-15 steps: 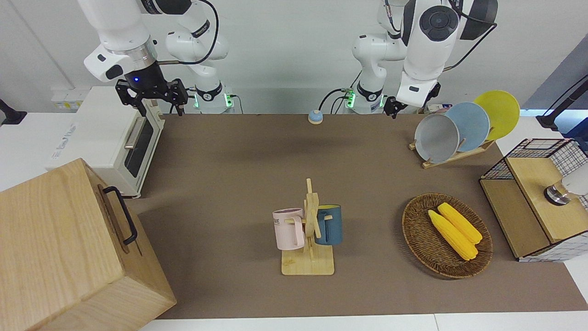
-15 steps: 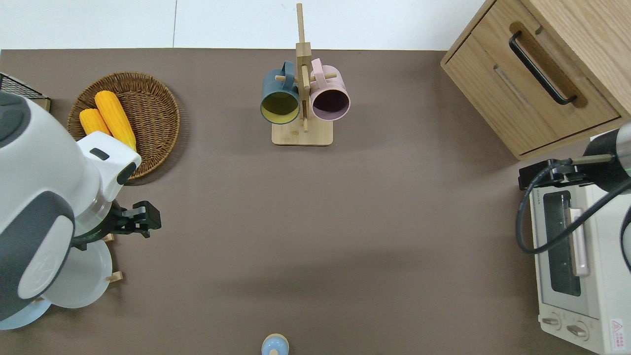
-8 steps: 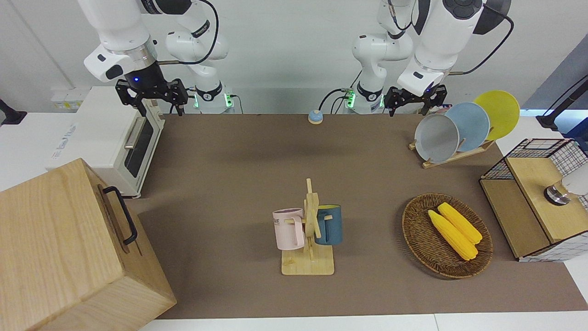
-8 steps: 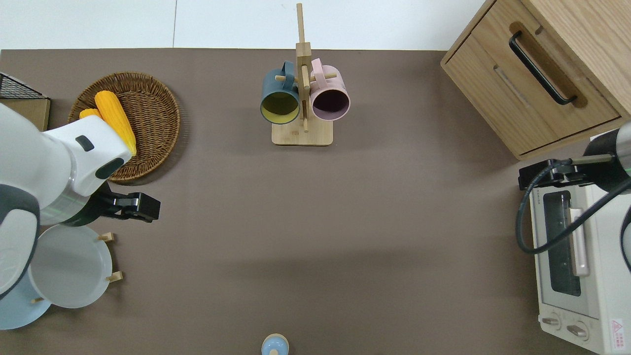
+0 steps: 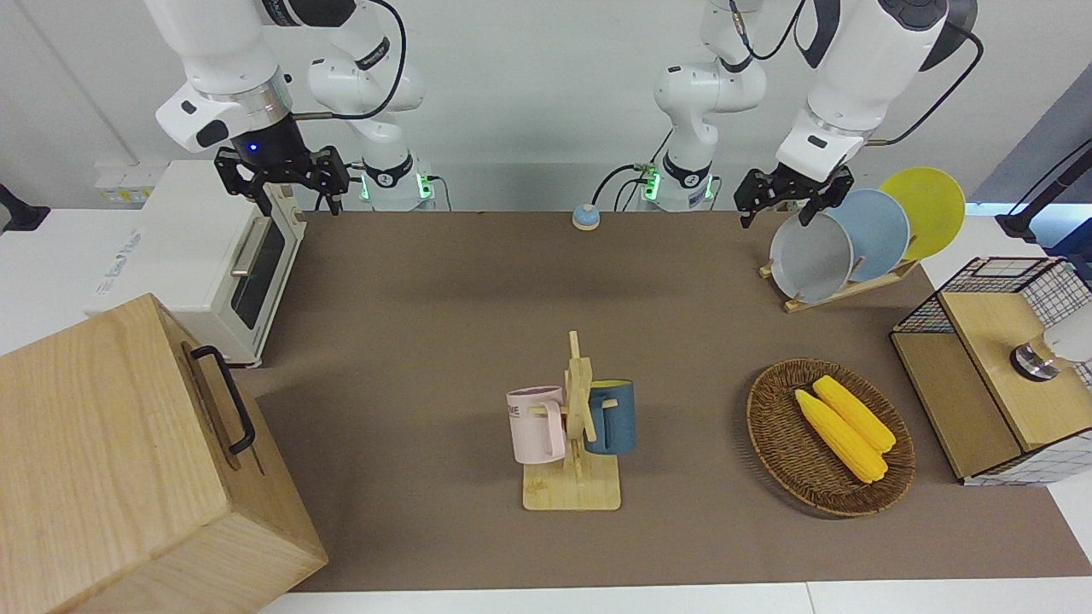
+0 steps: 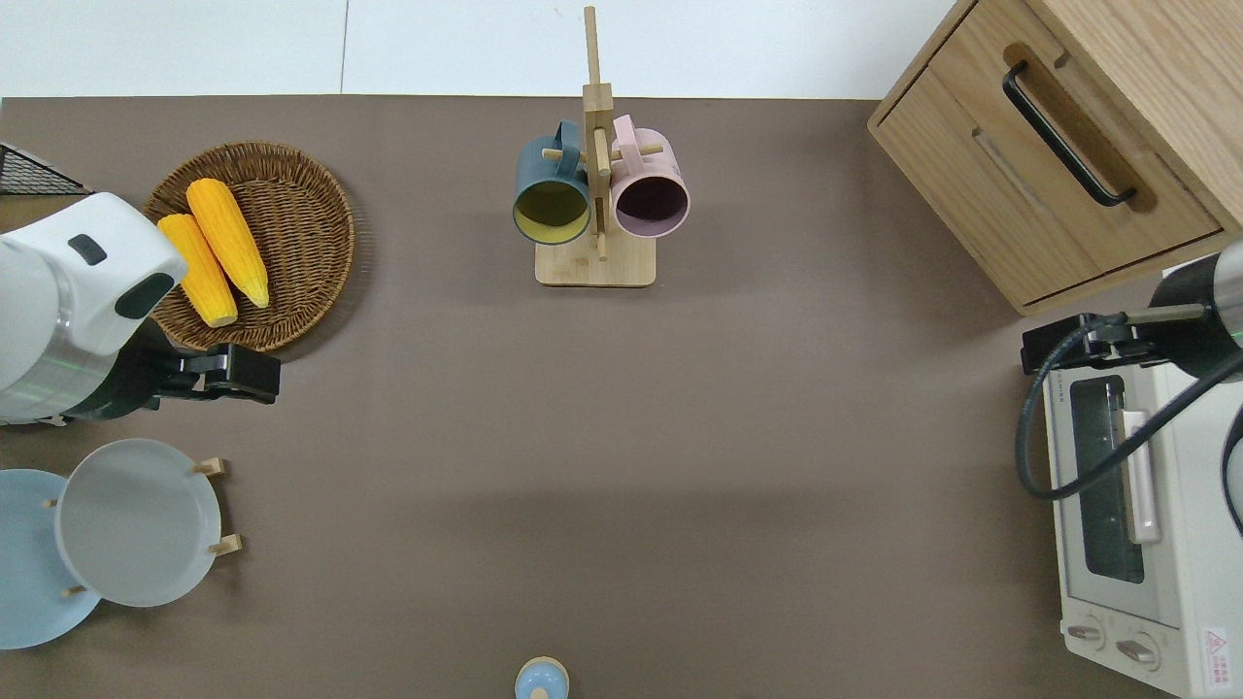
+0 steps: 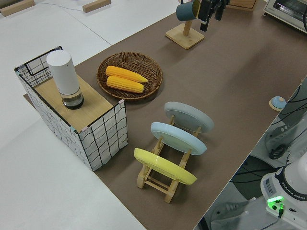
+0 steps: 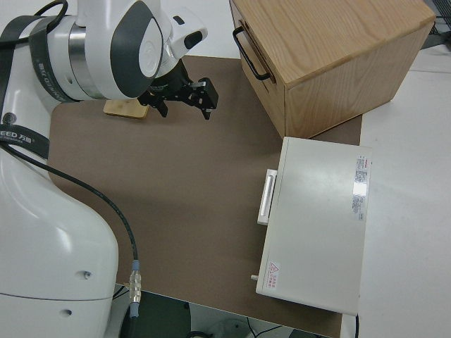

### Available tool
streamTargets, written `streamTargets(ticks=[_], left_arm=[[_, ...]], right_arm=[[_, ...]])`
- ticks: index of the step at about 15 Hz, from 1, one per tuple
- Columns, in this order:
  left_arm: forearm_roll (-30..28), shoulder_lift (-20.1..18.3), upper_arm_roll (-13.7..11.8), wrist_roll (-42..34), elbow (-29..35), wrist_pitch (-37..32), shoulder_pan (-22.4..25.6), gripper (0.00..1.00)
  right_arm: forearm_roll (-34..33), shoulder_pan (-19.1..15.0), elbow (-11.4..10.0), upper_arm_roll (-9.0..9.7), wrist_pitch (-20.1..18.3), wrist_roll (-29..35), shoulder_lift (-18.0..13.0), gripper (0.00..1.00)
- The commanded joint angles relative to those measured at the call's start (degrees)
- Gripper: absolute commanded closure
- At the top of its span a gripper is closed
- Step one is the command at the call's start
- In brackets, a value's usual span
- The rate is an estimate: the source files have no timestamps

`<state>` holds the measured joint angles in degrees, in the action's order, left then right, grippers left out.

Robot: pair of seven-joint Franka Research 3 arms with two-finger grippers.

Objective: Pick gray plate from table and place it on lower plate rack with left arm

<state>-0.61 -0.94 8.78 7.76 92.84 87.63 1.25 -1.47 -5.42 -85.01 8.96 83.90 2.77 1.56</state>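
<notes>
Item list, front view, left edge to right edge.

1. Right arm, upper left of the frame: parked.
2. Mug stand [image 5: 576, 443], lower centre: not involved.
3. Left claw [image 5: 789, 200], upper right: fingers spread wide, holding nothing. In the overhead view it hangs over bare desk [image 6: 621, 437] between the corn basket [image 6: 320, 194] and the rack.
4. Gray plate [image 5: 810, 256], upper right, just below the claw: already standing tilted in the endmost slot of the lower plate rack [image 5: 840, 292], with the blue plate [image 5: 874, 232] and yellow plate [image 5: 926, 205] slotted next to it.

Step in hand, as I judge it: withdrawal. I would lift straight up first, keep both fingers off the plate's top rim, and only then swing away, so that nothing tips out of its slot.
</notes>
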Motion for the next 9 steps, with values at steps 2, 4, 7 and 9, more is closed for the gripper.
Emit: streamTargets(ticks=[2,4,7,9], left_arm=[[-0.27,0.50,0.27,0.85,-0.90,-0.09,-0.28,0.00],[-0.18,0.50,0.27,0.85,-0.91,-0.18,-0.28,0.00],[-0.18,0.50,0.36,0.76,-0.82,-0.44,-0.37,0.00],[0.44,0.24,0.36,0.59,-0.82,-0.53,-0.37,0.00]], right_arm=[[0.15,0.41,0.37,-0.34,-0.05,0.22,0.02,0.017],[0.15,0.41,0.37,-0.34,-0.05,0.22,0.02,0.017],[0.15,0.41,0.37,-0.34,-0.05,0.22,0.02,0.017],[0.15,0.41,0.37,-0.34,-0.05,0.22,0.02,0.017]])
